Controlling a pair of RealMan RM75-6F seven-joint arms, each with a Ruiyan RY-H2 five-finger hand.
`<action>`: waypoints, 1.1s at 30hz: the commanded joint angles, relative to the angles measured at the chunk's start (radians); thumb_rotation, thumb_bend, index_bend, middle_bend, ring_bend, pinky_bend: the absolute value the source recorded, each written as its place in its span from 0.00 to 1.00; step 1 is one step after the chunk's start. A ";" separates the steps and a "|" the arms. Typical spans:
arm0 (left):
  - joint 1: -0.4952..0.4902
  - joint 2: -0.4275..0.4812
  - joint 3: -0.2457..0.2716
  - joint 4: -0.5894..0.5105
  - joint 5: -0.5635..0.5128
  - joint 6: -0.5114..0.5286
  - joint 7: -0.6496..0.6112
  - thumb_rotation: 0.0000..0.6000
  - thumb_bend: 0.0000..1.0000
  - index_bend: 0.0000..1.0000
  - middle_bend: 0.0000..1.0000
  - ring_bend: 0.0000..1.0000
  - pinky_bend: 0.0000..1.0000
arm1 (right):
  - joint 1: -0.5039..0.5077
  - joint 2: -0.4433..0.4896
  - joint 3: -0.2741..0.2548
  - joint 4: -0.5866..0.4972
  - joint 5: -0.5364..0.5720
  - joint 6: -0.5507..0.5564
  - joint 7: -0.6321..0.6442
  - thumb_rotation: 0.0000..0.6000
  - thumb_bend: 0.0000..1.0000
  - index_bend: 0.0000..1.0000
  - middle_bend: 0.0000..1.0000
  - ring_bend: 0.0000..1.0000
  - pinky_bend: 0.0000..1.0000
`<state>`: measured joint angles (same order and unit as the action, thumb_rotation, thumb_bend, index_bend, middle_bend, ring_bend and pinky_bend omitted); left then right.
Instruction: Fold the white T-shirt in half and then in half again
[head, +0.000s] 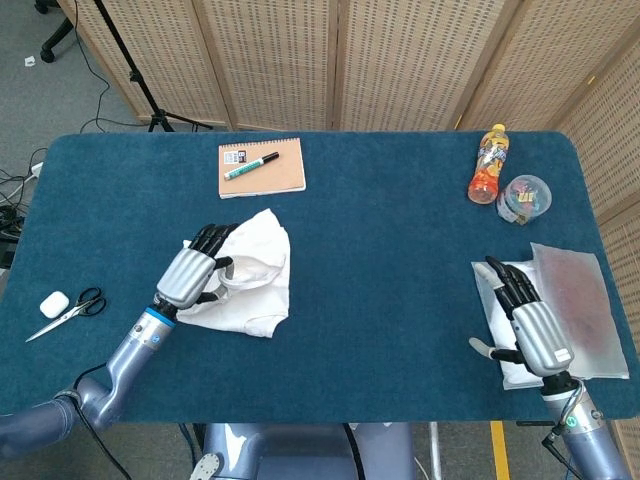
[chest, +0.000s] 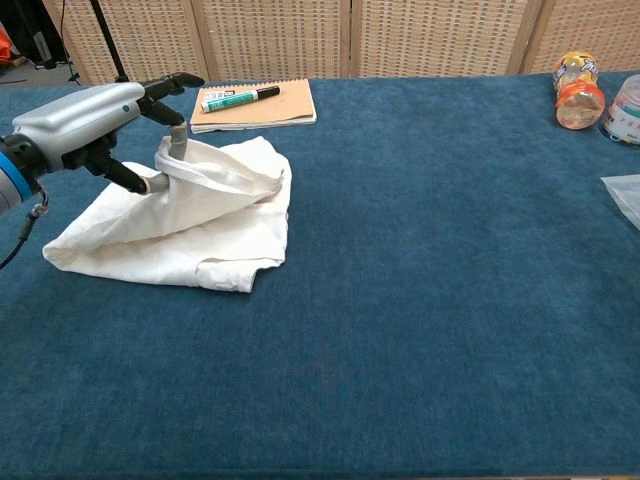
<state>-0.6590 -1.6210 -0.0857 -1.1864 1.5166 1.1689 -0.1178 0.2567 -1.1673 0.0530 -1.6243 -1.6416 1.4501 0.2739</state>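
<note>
Ideally, with your left hand (chest: 85, 118) pinching the lifted left edge of the white T-shirt (chest: 215, 215) on the desk (chest: 420, 300), you needed to carry that edge squarely across, your right hand (head: 530, 325) held spread.

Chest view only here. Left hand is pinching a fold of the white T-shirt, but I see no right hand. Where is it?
Observer: Head view has the right hand at the table's right end, held above a white sheet, holding nothing.
Operator: Anything next to it?
Observer: A translucent plastic sheet lies just right of that hand, partly over the white sheet.
Operator: And left of the white T-shirt, out of my frame?
Observer: A pair of scissors lies near the table's left edge, with a small white case beside the handles.
</note>
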 joint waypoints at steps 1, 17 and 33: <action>0.001 0.003 0.029 -0.059 0.026 -0.005 0.056 1.00 0.42 0.71 0.00 0.00 0.00 | 0.000 0.001 -0.001 -0.001 0.000 0.000 0.001 1.00 0.00 0.00 0.00 0.00 0.05; 0.021 -0.014 0.050 -0.071 0.073 0.042 -0.015 1.00 0.03 0.00 0.00 0.00 0.00 | -0.001 0.011 -0.005 -0.011 0.000 -0.007 0.000 1.00 0.00 0.00 0.00 0.00 0.05; 0.018 -0.039 -0.039 0.028 -0.008 0.054 -0.114 1.00 0.03 0.00 0.00 0.00 0.00 | 0.001 0.013 -0.005 -0.016 0.001 -0.012 -0.002 1.00 0.00 0.00 0.00 0.00 0.05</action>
<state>-0.6337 -1.6440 -0.1122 -1.1763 1.5265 1.2408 -0.2345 0.2573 -1.1548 0.0479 -1.6402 -1.6404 1.4377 0.2721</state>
